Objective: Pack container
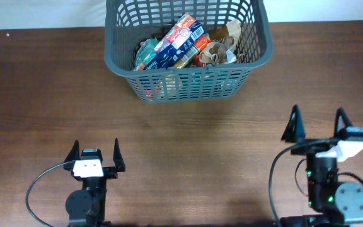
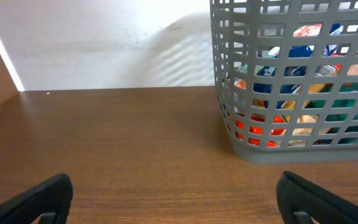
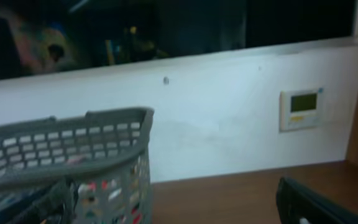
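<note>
Packages [image 1: 178,41] crowd the container [image 1: 188,85] on the table [image 1: 43,94]. Well apart from the container, the left gripper [image 1: 96,145] and right gripper [image 1: 317,115] stand spread wide, holding nothing.

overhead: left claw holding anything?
No, the left claw is open with nothing between its fingers, well short of the container.

The container [image 1: 188,85] is of grey plastic, matt and smooth. The surface [image 1: 169,145] looks like dark brown wood with fine grain and a soft sheen. The packages [image 1: 180,39] inside have glossy printed film; one wrapper [image 1: 227,36] looks like crumpled brown paper. The left claw [image 1: 96,148] and the right claw [image 1: 317,123] look like black matt plastic.
</note>
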You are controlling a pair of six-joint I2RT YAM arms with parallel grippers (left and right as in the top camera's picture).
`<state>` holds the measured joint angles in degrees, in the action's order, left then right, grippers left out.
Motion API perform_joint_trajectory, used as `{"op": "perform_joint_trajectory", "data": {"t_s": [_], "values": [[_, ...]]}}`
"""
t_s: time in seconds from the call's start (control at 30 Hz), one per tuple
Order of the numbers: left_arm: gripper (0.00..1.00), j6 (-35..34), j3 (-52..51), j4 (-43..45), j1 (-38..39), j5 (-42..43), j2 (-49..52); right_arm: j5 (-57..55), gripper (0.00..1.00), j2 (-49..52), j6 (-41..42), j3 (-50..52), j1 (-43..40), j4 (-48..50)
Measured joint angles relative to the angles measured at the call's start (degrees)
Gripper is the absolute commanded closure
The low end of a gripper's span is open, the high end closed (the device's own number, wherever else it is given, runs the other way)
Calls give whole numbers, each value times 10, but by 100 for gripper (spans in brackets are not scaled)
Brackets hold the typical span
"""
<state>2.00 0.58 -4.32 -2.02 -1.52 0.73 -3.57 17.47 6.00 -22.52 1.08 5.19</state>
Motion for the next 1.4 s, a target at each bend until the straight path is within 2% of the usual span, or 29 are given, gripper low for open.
{"op": "perform_joint_trajectory", "data": {"t_s": [0.23, 0.67, 1.4], "values": [[1, 0, 0, 0, 0, 0, 0, 0, 1, -63, -6, 64, 14, 5], [1, 0, 0, 0, 0, 0, 0, 0, 1, -158, -9, 113, 15, 6], [1, 0, 0, 0, 0, 0, 0, 0, 1, -166, -13, 193, 15, 5]]}}
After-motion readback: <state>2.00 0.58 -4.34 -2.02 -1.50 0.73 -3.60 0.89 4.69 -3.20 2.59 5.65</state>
